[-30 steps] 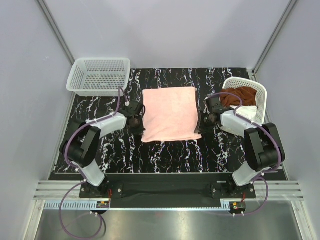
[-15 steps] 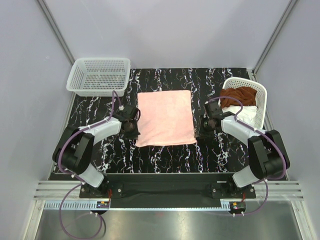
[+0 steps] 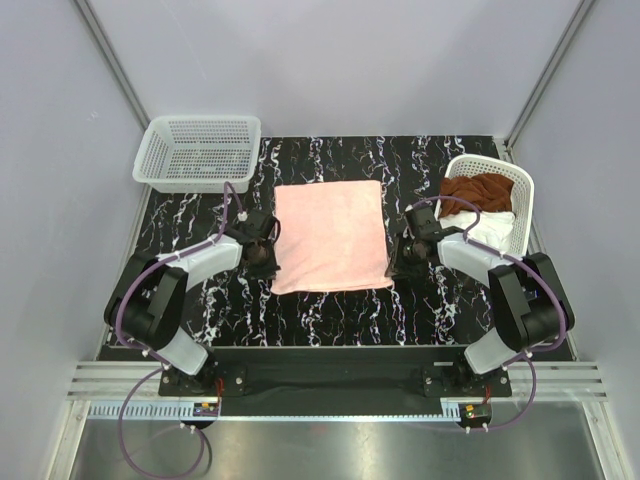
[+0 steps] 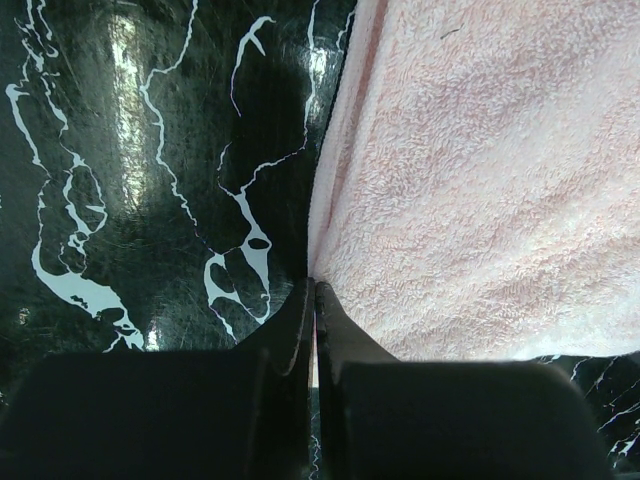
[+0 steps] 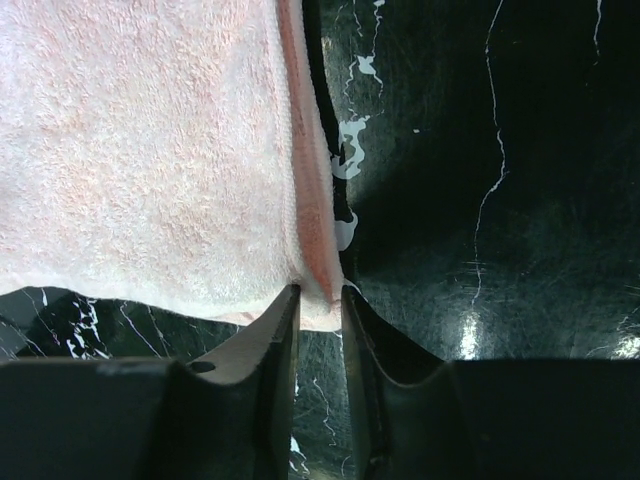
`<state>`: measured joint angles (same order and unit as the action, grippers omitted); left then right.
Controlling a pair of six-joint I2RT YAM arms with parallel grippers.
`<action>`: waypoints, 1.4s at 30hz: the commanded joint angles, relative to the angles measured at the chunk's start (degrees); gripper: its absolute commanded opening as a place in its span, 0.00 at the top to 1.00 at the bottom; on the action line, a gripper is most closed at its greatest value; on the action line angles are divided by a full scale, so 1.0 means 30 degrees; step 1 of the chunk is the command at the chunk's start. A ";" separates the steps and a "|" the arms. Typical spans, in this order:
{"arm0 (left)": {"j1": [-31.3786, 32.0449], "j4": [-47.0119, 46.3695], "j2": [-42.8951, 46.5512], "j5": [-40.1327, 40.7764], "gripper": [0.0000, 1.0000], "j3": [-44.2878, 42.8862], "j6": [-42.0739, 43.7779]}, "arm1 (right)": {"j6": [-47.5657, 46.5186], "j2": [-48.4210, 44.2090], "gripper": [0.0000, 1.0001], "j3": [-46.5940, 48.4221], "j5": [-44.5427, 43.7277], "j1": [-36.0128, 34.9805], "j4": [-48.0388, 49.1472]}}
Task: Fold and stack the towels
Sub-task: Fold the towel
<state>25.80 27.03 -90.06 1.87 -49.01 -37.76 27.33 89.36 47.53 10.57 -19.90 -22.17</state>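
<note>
The pale pink towel (image 3: 331, 237) lies flat in the middle of the black marble table (image 3: 330, 310), and it also shows in the left wrist view (image 4: 480, 180) and the right wrist view (image 5: 140, 150). My left gripper (image 3: 267, 266) (image 4: 314, 288) is shut on the towel's near left corner, with a thin strip of cloth between its tips. My right gripper (image 3: 394, 267) (image 5: 320, 292) is closing on the thick hem at the near right corner, its jaws narrowly apart around the cloth. The rust-brown towel (image 3: 480, 189) and the white towel (image 3: 494, 228) sit bunched in the right basket.
A white mesh basket (image 3: 522, 200) stands tilted at the right edge, just behind my right arm. Another white mesh basket (image 3: 150, 165) stands at the far left corner with nothing in it. Grey walls close in both sides.
My left gripper alone drew the pink towel a little left and toward the near edge during the first half second. Since then the towel and grippers have barely moved.
</note>
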 commanded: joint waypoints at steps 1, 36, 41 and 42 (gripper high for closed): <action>-0.0017 -0.0366 0.0606 -0.0183 1.00 0.0313 0.0047 | 0.0148 0.0212 0.71 0.0036 -0.0211 -0.0251 0.0595; -0.0017 0.1212 0.1249 0.1165 1.00 0.0431 -0.0686 | -0.0176 -0.1104 0.91 -0.0315 0.0284 -0.0251 -0.1719; -0.0017 0.2794 0.2275 0.0549 0.66 -0.1060 -0.0219 | -0.0175 -0.2012 0.64 0.0941 -0.0735 -0.0251 -0.4029; -0.0046 0.3465 0.2392 0.0810 0.60 -0.2166 -0.0043 | -0.0175 -0.2072 0.63 0.1350 -0.1464 -0.0251 -0.4760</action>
<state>25.80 33.12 -85.89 3.01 -49.19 -38.85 26.41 86.08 47.59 10.39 -20.21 -30.81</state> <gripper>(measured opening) 0.338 0.353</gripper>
